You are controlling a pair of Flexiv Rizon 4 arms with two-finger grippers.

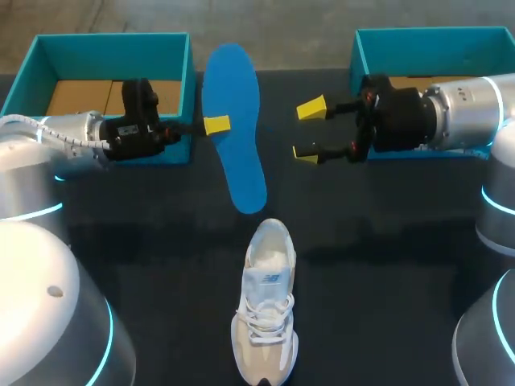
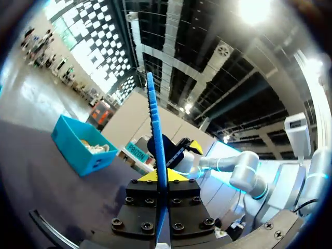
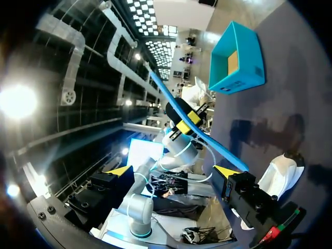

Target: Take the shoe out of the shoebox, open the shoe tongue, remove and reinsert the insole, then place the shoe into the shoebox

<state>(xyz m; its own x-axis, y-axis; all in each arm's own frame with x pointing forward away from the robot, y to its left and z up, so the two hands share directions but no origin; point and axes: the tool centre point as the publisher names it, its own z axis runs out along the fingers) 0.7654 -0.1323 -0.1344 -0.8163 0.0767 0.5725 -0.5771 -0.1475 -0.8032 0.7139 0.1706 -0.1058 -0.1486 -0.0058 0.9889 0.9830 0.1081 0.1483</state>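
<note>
Clamping one long edge of the flat blue foam insole, the left gripper held it aloft. Just beyond its opposite edge, the right gripper gaped wide, touching nothing. The white laced sneaker lay on the dark table, well clear of both jaws.

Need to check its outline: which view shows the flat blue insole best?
Head view: the flat blue insole shows its whole outline, held by the left end effector. Both wrist views show it edge-on, a thin strip.
</note>
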